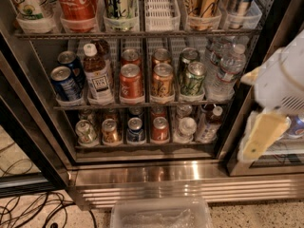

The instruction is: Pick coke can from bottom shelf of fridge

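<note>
The small red coke can with a silver lid stands on the stainless-steel fridge's grey wire bottom shelf, beside a dark blue can. The white-and-yellow gripper hangs at the right, well apart from the coke can; it is open.

Pale speckled floor (black cables tangled at left).

One fridge, three shelves, one pincer at right

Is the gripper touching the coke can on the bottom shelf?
No, the gripper hangs at the right edge of the view, well apart from the coke can on the bottom shelf.
</note>
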Controlling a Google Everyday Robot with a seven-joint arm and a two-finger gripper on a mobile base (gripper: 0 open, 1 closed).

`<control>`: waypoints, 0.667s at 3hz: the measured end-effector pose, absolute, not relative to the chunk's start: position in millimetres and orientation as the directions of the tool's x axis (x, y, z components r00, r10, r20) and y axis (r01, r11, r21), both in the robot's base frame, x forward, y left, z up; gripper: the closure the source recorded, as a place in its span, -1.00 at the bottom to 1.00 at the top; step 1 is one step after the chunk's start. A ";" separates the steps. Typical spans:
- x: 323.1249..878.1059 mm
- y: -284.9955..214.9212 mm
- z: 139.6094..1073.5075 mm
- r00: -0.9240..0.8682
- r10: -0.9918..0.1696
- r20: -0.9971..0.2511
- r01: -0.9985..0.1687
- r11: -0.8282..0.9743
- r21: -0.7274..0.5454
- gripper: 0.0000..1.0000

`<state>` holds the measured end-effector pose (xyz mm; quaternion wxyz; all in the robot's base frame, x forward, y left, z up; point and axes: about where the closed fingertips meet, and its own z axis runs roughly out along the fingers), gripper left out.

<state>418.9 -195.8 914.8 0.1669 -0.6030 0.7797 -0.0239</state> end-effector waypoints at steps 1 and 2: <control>409.7 -184.2 844.9 -0.235 -0.935 -0.266 -0.939 0.289 -0.188 -1.00; 408.1 -175.6 796.7 -0.229 -0.924 -0.306 -0.944 0.288 -0.163 -1.00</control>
